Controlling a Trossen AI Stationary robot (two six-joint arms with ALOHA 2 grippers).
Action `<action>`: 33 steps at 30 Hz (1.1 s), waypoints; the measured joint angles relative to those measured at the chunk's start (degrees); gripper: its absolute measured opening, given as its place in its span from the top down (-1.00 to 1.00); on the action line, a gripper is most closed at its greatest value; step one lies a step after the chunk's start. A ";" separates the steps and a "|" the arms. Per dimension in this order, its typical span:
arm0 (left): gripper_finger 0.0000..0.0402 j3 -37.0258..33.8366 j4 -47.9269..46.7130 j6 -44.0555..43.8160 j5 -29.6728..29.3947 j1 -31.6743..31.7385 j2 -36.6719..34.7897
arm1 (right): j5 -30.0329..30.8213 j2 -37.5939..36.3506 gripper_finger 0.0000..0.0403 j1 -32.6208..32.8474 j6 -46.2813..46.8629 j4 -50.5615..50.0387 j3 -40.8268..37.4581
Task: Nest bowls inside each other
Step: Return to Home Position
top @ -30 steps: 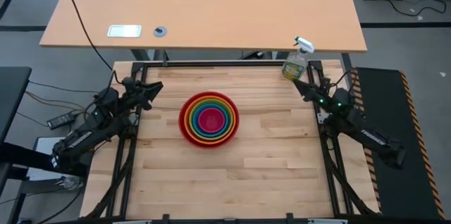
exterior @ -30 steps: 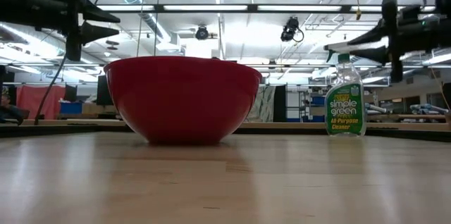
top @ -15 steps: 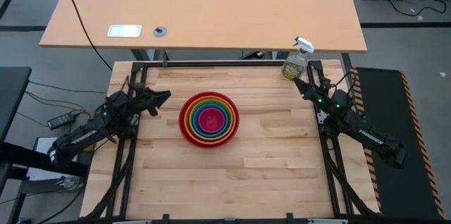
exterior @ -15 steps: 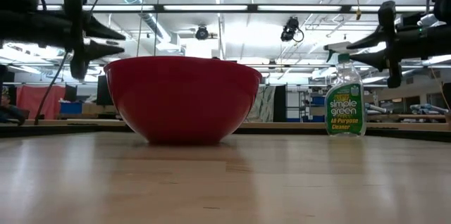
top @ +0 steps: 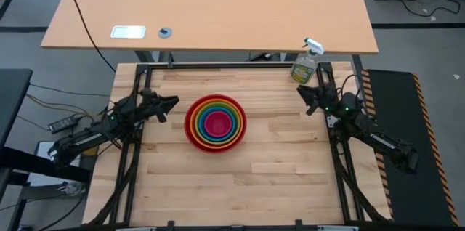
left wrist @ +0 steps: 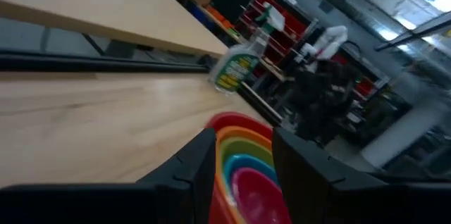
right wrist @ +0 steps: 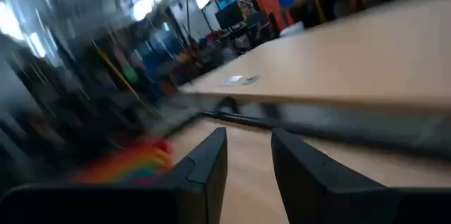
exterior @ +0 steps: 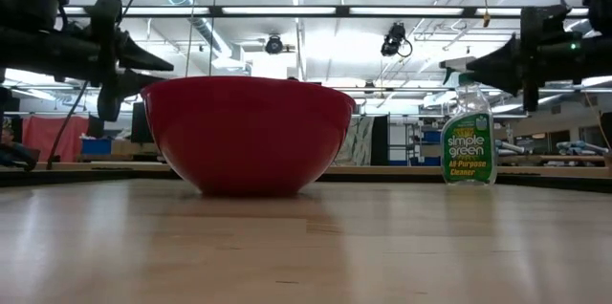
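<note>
Several bowls [top: 216, 123] sit nested on the wooden table, the red one outermost and a magenta pink one in the middle. In the low view only the red bowl [exterior: 249, 134] shows, resting on its base. My left gripper [top: 171, 101] hovers level just left of the stack, open, with nothing between its fingers [left wrist: 201, 157]; past them the nested bowls [left wrist: 243, 175] show. My right gripper [top: 301, 91] hovers level at the table's right side, open and empty, well clear of the bowls.
A clear spray bottle [top: 305, 64] with a green label [exterior: 469, 146] stands at the table's far right corner, close to my right gripper. A light wooden desk [top: 218, 13] lies beyond the far edge. Bare tabletop [top: 232, 187] stretches in front of the bowls.
My left gripper has sunk and swung toward the bowls and the table's near edge, staying open. My right gripper has rolled about its own pointing line and stayed nearly in place. The bowls have not moved.
</note>
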 joint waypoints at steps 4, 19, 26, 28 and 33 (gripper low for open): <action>0.30 0.00 -0.13 10.69 -1.01 0.63 0.83 | 0.57 0.10 0.40 0.00 -24.87 -3.12 0.00; 0.29 -0.02 -0.16 36.93 -1.15 1.16 1.95 | 0.66 0.35 0.40 0.00 -32.75 -2.67 0.00; 0.29 -0.04 -0.18 36.93 -1.16 1.16 1.95 | 0.83 0.35 0.40 3.39 -32.68 -2.64 0.01; 0.29 -0.04 -0.18 36.93 -1.19 1.16 1.95 | 0.83 0.35 0.40 5.20 -32.66 -2.62 0.02; 0.29 -0.04 -0.20 36.93 -1.19 1.16 1.95 | 0.66 0.35 0.40 8.98 -32.64 -2.62 0.02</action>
